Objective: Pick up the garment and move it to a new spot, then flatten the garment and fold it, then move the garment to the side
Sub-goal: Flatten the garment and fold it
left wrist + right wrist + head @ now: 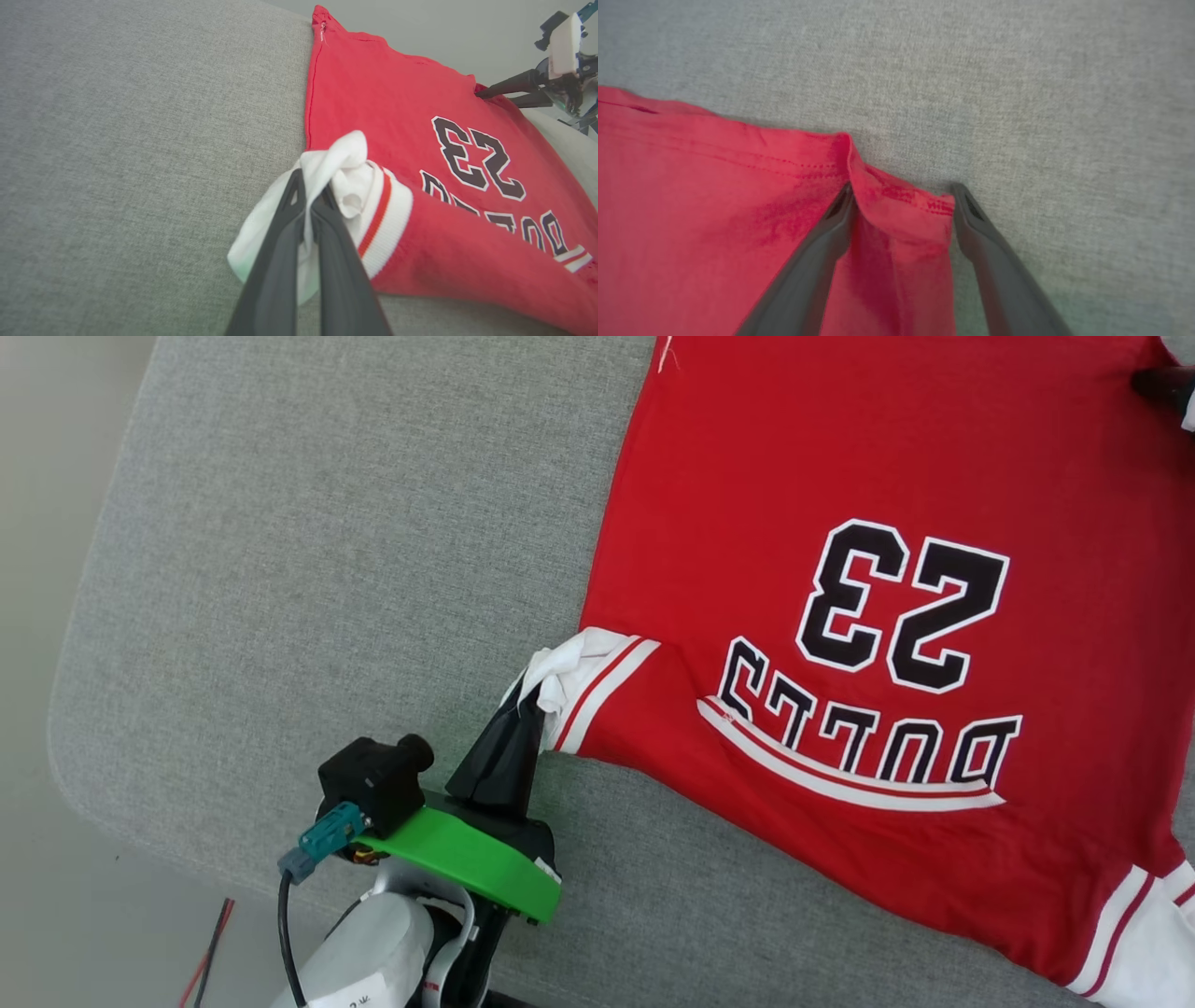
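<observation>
Left wrist view: left pincer (308, 186) pinches the white sleeve (345, 158) of the red jersey T-shirt (397, 107) lying beyond it on a grey cloth surface (140, 140); the right pincer (903, 189), spread, straddles its hem corner (896, 210). Close it before tensioning.

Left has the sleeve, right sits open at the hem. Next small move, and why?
Probably close the right tool on the hem corner of the jersey: that red fold lies between its open fingers, ungripped. The left tool is shut on the white sleeve, so a second grip would let both arms pull the jersey taut.
</observation>
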Available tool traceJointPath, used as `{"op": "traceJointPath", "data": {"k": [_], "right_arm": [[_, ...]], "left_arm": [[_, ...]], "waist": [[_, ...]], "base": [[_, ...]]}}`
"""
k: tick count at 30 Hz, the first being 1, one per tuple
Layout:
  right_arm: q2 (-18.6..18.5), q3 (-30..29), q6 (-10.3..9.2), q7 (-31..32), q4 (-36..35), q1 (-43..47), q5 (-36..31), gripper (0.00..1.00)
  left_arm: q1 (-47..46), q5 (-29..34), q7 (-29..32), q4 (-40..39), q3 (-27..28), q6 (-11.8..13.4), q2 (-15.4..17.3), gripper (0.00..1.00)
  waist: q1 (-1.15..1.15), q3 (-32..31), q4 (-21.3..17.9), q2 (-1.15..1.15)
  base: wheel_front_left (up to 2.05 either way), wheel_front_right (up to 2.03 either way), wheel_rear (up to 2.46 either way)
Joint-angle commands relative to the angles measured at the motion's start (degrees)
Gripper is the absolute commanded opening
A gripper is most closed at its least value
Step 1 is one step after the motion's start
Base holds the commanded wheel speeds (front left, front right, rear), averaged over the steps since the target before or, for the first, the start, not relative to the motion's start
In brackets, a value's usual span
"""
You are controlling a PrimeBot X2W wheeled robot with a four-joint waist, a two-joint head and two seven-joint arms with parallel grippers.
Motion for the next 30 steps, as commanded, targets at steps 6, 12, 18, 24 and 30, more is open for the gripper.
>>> {"op": "traceJointPath", "data": {"k": [6,12,18,24,30], "right_arm": [[2.52,-1.00,-0.22,3.62,6.09,5.30,-3.55,0.00],[2.57,0.51,-0.22,-0.33,2.98,3.38,-4.02,0.00],[0.46,3.68,-0.22,-3.62,-0.59,6.28,-1.27,0.00],[-1.31,2.92,-0.22,-7.05,-6.36,17.29,7.99,0.00],[-2.75,-0.21,-0.22,-8.97,-14.45,32.84,15.60,0.00]], "left_arm": [[-0.87,0.35,-0.44,1.09,0.62,-0.02,-0.15,0.00],[0.04,-0.55,0.12,3.13,1.18,0.37,0.59,0.00],[2.43,-1.20,0.45,4.80,2.27,1.68,2.13,0.00],[6.46,-2.75,0.88,6.58,3.79,3.20,3.87,0.00],[10.68,-4.12,1.17,7.66,5.13,4.53,5.59,0.00]], "waist": [[0.00,-1.19,-0.25,0.00],[0.00,-5.42,-2.44,0.00],[0.00,-12.25,-5.69,0.00],[0.00,-18.74,-9.62,0.00],[0.00,-23.72,-13.94,0.00]], "base": [[0.00,0.00,0.00],[0.00,0.00,0.00],[0.00,0.00,0.00],[0.00,0.00,0.00],[0.00,0.00,0.00]]}}
